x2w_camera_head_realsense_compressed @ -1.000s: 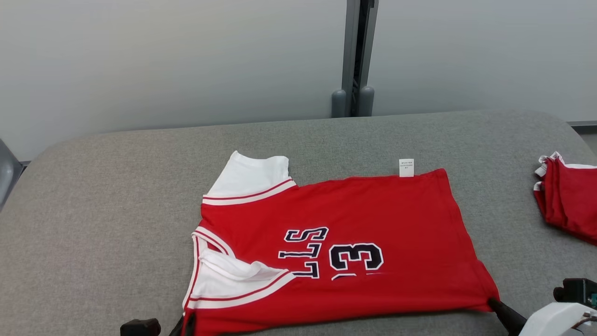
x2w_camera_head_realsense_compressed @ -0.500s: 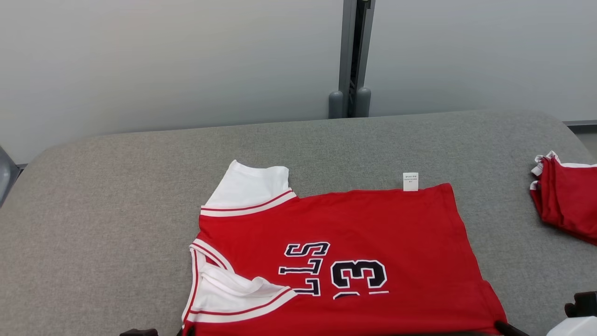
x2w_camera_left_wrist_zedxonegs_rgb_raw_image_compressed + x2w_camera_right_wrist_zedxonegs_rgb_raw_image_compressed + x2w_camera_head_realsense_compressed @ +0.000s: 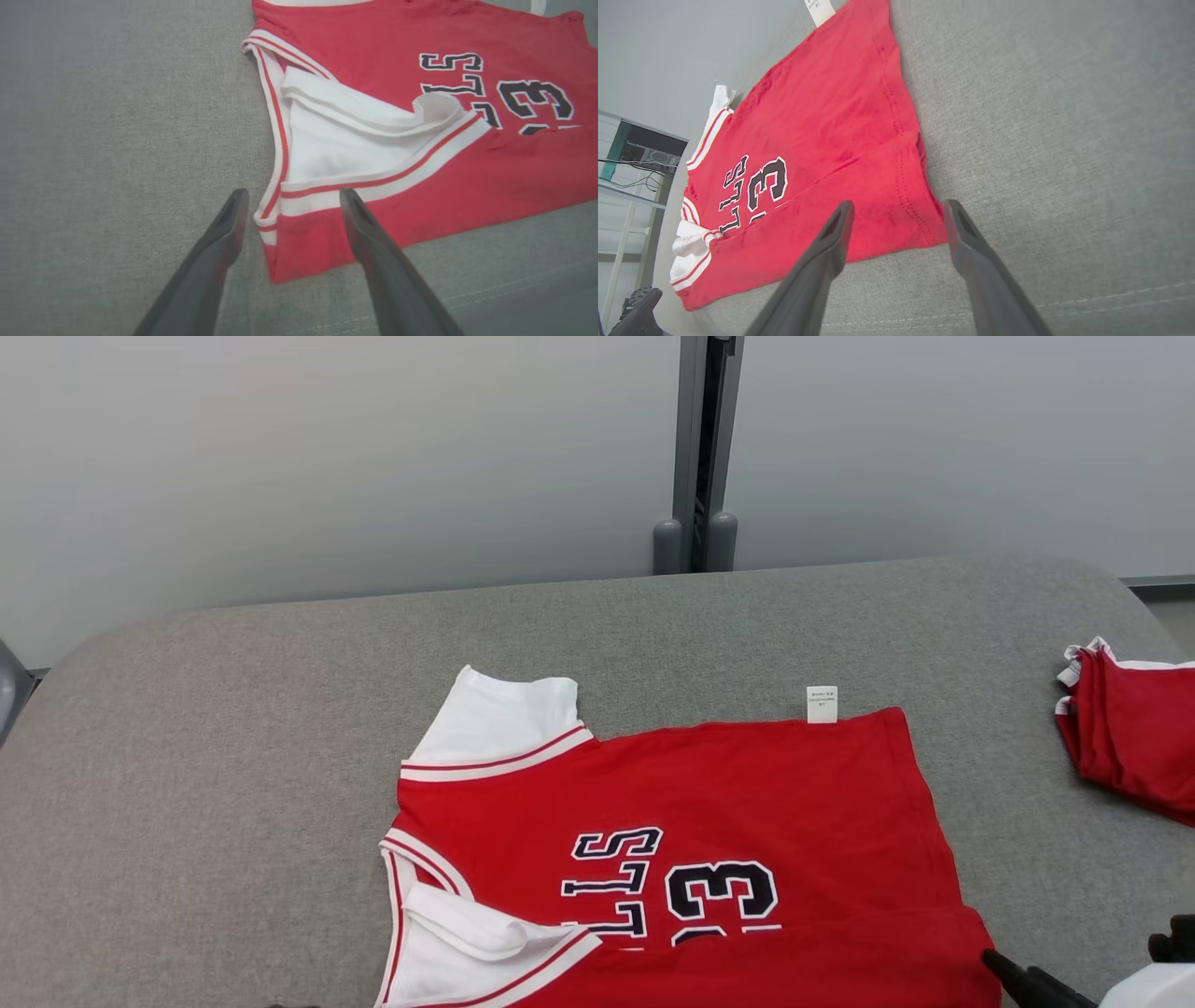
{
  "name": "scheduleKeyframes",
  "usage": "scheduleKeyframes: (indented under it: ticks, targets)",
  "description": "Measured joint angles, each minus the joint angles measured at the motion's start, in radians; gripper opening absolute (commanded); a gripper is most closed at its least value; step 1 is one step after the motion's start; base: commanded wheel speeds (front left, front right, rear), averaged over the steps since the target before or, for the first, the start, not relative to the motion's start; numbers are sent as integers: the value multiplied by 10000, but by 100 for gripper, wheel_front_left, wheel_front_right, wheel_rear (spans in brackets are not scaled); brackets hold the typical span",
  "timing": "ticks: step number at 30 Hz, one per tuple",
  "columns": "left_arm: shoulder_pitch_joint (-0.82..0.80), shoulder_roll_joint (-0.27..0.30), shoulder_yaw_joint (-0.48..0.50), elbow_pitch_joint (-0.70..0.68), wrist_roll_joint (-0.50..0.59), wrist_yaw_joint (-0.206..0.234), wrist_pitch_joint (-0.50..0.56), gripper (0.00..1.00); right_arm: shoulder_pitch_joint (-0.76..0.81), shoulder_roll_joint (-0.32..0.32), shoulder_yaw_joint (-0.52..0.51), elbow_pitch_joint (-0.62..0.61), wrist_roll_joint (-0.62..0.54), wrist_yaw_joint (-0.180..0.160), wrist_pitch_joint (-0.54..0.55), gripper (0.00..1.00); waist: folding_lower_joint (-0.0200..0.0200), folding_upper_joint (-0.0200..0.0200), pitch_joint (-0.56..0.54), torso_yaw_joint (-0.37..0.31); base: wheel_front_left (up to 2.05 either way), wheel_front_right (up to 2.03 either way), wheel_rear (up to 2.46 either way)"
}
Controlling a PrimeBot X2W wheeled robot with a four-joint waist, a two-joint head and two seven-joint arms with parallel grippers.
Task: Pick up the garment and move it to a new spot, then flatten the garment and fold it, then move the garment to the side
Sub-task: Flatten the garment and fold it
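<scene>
Left tool (image 3: 293,191) and right tool (image 3: 899,203) just sprang apart, releasing the garment (image 3: 747,784) at its near edge; looks mid-fold, next needs fresh corners.

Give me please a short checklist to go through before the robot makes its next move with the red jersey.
1. Left gripper open: ok; its fingers stand either side of the jersey corner.
2. Right gripper open: ok.
3. Near edge folded over onto the number: ok.
4. White sleeve flat: not ok, it is bunched.
5. Jersey apart from the red pile: ok.
6. Fingers lifted off the cloth: cannot tell.
</scene>
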Motion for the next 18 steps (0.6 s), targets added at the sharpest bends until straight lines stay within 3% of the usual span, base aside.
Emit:
scheduleKeyframes:
  ticks: [6,18]
  targets:
    - [-174,146,332,-205,188,303,-447,100,-81,138,-696,-405,-928,0,-249,100,0,0,84,7,0,0,0]
    - [-2638,-180,794,176,821,211,-1313,100,-1539,554,-1193,-1827,-3942,0,-3398,100,0,0,1086,-211,0,0,0]
